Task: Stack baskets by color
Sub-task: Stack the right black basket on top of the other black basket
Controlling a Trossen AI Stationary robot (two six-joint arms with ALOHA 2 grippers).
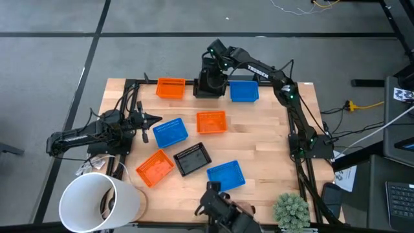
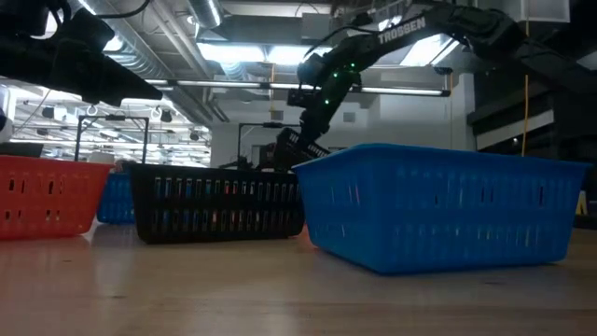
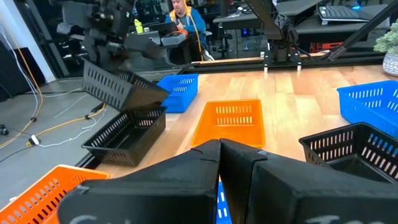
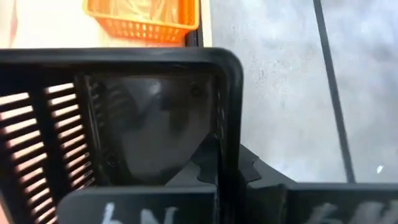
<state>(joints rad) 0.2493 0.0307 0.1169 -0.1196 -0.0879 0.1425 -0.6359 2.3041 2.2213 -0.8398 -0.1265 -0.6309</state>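
Observation:
My right gripper [image 1: 210, 76] is at the table's far edge, shut on a black basket [image 3: 118, 87] that hangs tilted over a second black basket [image 3: 127, 134] standing on the table there. To either side of them stand an orange basket [image 1: 171, 87] and a blue basket [image 1: 244, 90]. Spread over the table's middle are an orange basket [image 1: 211, 122], a blue one [image 1: 171, 132], another orange [image 1: 155, 167], a third black basket [image 1: 193, 158] and a blue basket [image 1: 226, 175]. My left gripper [image 1: 155, 118] waits shut at the table's left. My right gripper holds the black basket by one upright wall near a corner [image 4: 219, 118], one finger inside the basket and one outside. The fingers slant down from above. The basket hangs tilted, off the table, over the other black basket; whether the two touch, I cannot tell.
A large white cylinder [image 1: 100, 202] lies at the table's near left corner and a small green plant [image 1: 291, 210] stands at the near right. Dark gear [image 1: 217, 207] sits at the near edge. The floor drops away just beyond the far edge [image 4: 280, 93].

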